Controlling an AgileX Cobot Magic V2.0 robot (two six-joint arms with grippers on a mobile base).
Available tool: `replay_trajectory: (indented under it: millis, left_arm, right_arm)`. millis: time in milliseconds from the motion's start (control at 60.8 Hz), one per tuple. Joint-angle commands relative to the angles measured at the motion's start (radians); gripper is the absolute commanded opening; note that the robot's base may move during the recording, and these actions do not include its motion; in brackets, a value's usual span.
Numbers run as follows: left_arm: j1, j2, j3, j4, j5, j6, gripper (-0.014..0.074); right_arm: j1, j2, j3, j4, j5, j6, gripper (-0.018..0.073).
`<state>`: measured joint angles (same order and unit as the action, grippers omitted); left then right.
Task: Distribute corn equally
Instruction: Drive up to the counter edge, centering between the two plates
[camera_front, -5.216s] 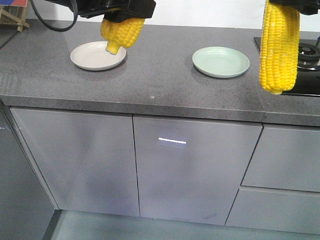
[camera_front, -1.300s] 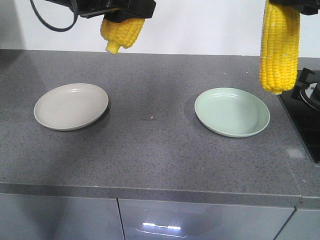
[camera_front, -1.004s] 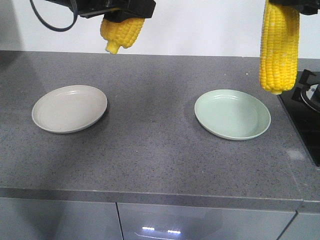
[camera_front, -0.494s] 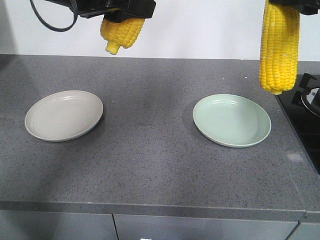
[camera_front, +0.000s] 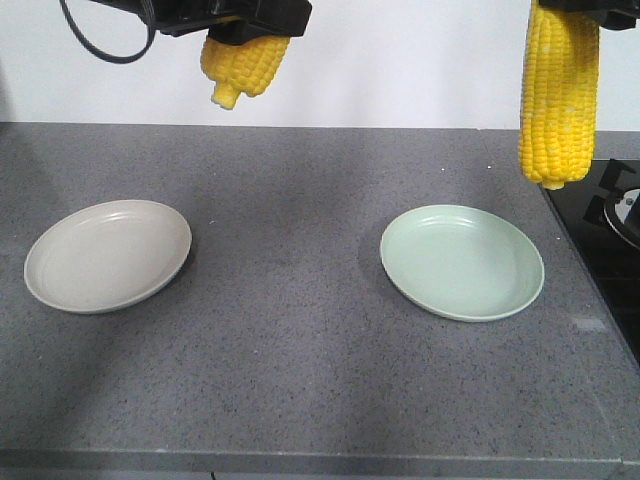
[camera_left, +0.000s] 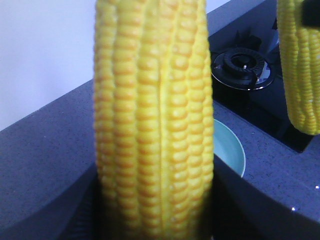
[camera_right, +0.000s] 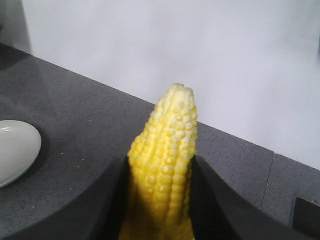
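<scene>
A: The bench (camera_front: 300, 340) looks like speckled grey stone, matt. The two plates?
B: Smooth, faintly glossy, plastic-like: beige plate (camera_front: 105, 255), green plate (camera_front: 462, 262).
A: The corn (camera_left: 152, 125)?
B: Bumpy kernels, waxy sheen. The hob (camera_front: 610, 215) is glossy black.

Two bright yellow husked corn cobs with neat kernel rows hang in the air above the grey speckled counter (camera_front: 300, 330), both pointing down. The long cob (camera_front: 558, 95) hangs upright above the far right edge of the pale green round plate (camera_front: 462, 262), not touching it. The shorter-looking cob (camera_front: 243, 62) is tilted, its pale tip lowest, high above the counter between the beige round plate (camera_front: 106, 255) and the green one.
</scene>
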<state>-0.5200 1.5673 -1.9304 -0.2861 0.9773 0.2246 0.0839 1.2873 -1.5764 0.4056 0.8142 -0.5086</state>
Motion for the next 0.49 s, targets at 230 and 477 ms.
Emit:
replay_trajectory:
  millis: [230,477]
  left_arm:
    - [-0.001,-0.037,-0.032,-0.02,-0.067,-0.009,-0.0006]
    - [-0.001,-0.037,-0.032,-0.02,-0.067,-0.009,-0.0006]
  right_arm:
    - [-0.003,-0.028,-0.03,0.019,-0.067,-0.006,-0.0005]
    - [-0.003,-0.028,-0.03,0.019,-0.067,-0.006,-0.0005]
